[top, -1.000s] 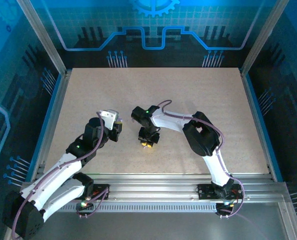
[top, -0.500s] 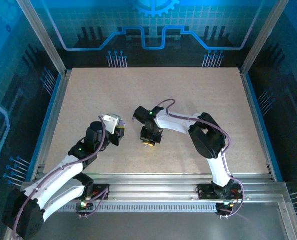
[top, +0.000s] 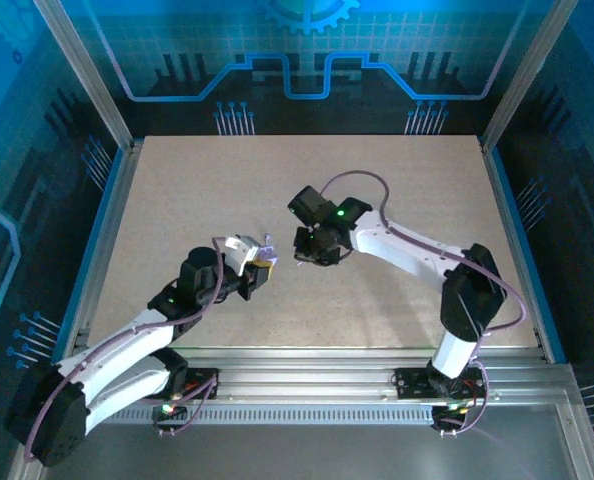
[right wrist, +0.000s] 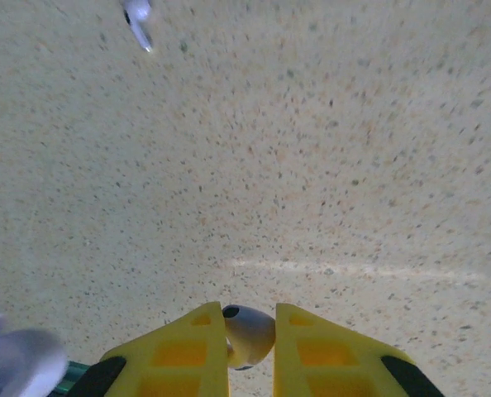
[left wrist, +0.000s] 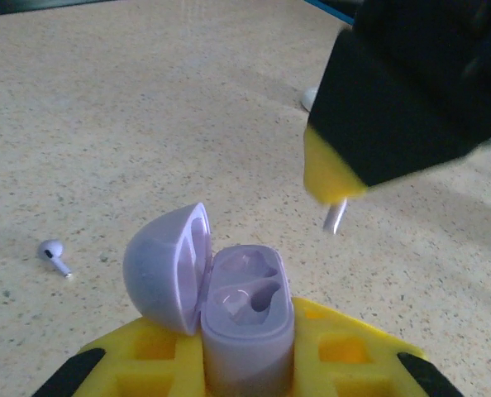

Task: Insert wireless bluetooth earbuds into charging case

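My left gripper (left wrist: 245, 335) is shut on a lavender charging case (left wrist: 247, 318), held upright between its yellow fingers. The lid (left wrist: 167, 269) is swung open to the left and both sockets look empty. In the top view this case (top: 267, 246) sits at the left gripper (top: 263, 264), left of centre. My right gripper (right wrist: 250, 331) is shut on a pale earbud (right wrist: 251, 335). From the left wrist view the right gripper (left wrist: 332, 178) hovers up and to the right of the case, the earbud's stem (left wrist: 335, 217) poking out below. The two grippers are close but apart.
A loose earbud (left wrist: 54, 255) lies on the speckled table left of the case; the right wrist view shows one (right wrist: 138, 21) far ahead. A small white object (left wrist: 309, 99) peeks from behind the right gripper. Metal rails and blue walls (top: 307, 80) frame the table.
My left gripper has moved right toward the centre with the case. The right arm has stretched out, and its gripper has moved up and to the right, beside the left one.
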`<state>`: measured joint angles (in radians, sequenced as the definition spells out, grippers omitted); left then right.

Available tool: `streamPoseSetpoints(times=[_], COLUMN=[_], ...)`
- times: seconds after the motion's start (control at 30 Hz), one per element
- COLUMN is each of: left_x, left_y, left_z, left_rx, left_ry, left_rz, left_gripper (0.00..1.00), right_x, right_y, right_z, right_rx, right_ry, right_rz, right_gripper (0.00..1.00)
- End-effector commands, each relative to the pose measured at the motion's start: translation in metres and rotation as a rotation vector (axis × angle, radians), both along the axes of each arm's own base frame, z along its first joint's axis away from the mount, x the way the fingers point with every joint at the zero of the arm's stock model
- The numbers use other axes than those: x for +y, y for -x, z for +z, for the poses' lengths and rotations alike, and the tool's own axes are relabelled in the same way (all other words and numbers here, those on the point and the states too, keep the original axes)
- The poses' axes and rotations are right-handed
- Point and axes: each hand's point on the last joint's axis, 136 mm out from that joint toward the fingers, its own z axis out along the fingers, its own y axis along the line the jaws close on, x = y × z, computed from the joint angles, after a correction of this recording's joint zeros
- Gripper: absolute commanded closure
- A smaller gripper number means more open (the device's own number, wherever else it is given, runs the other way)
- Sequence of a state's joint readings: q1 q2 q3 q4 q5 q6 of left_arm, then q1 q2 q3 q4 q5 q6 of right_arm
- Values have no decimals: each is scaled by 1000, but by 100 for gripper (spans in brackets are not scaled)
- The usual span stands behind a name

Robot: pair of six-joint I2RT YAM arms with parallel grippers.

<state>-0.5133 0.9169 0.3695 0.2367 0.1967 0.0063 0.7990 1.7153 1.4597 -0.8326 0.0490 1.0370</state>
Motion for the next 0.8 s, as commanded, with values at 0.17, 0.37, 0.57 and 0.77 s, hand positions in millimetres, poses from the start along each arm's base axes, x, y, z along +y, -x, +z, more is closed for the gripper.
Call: streamPoseSetpoints(times=[0.17, 0.37, 0.57, 0.77], left_x=[-27, -42, -52, -55], left_y=[-2, 0, 7, 15], left_z=[27, 35, 44, 55], left_rx=[-113, -141, -179, -236], left_ry=[26, 35, 45, 48], left_rz=[-142, -214, -285, -340], left_gripper=[84, 84, 84, 84], right_x=[-16, -11, 2, 9], right_y=[-4, -3, -1, 5], right_z=[50, 69, 85, 98], right_rx=[-164, -265, -398, -540], right_ry=[-36, -76, -120, -169], right_rz=[122, 215, 360, 478], right_gripper=[84, 83, 84, 83])
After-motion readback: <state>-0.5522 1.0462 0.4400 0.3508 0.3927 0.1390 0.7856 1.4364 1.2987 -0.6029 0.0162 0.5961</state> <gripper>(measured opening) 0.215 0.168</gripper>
